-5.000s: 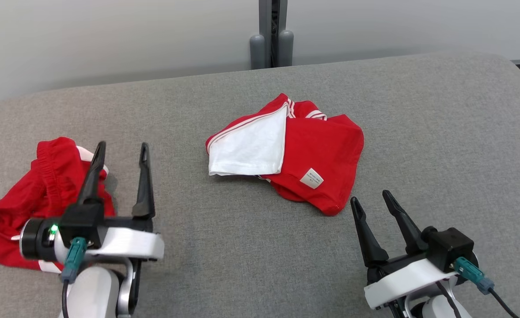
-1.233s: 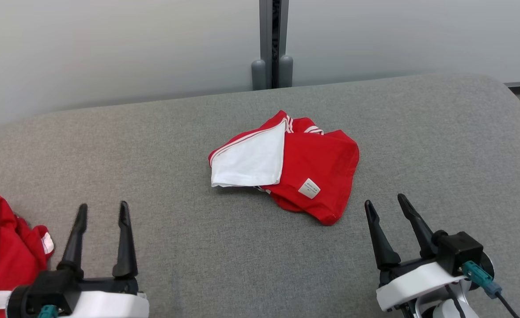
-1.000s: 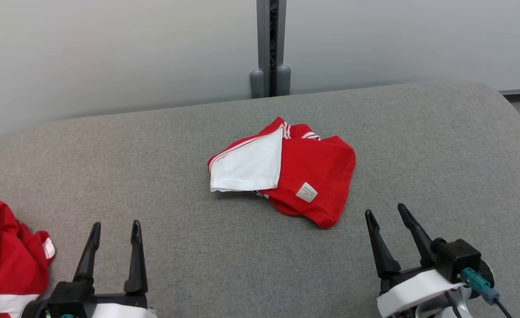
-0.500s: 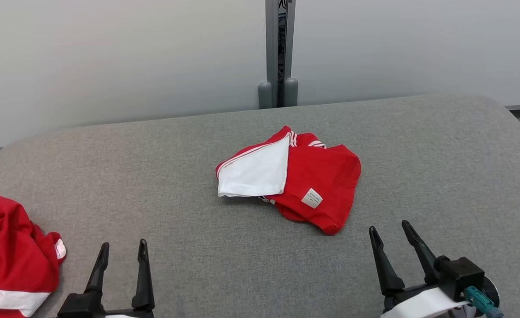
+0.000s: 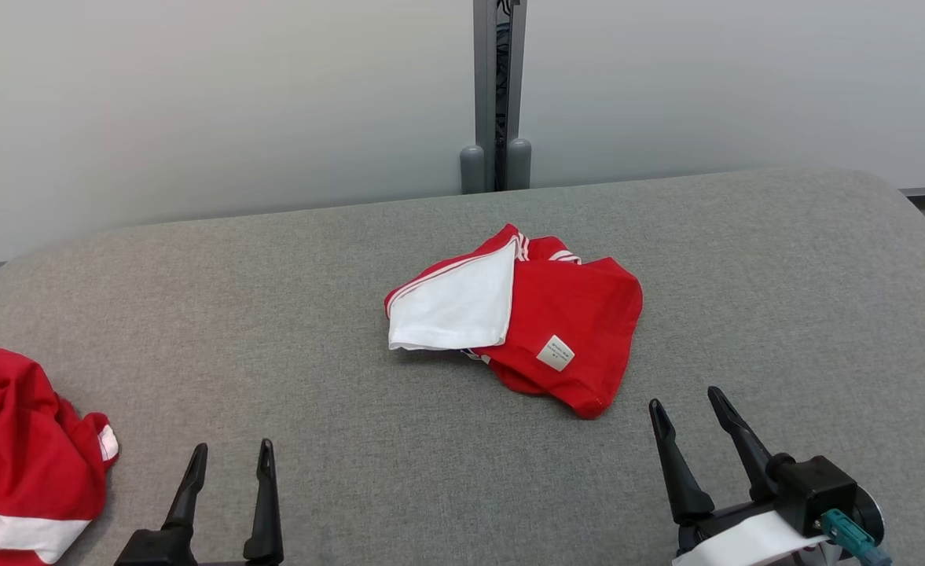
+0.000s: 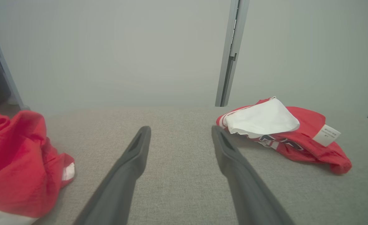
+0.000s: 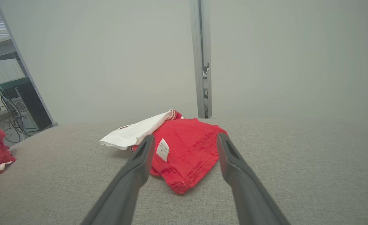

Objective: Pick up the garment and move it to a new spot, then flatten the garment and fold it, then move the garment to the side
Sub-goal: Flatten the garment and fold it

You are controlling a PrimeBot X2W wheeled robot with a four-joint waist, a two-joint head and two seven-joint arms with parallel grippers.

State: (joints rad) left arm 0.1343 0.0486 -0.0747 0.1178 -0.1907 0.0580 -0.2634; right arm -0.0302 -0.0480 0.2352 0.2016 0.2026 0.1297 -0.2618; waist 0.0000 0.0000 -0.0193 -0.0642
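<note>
Our left claw [image 5: 232, 448] has pulled back from the bunched red garment [image 5: 22, 440] at the left edge of the grey cushion [image 5: 313, 259], and it and our right claw [image 5: 684, 399] are spread wide and empty, so we think that one is put aside.

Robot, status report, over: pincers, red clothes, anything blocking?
Open and empty: left pincer, right pincer. The red-and-white garment lies centre, untouched. Nothing in the way; second red garment heaped far left.
</note>
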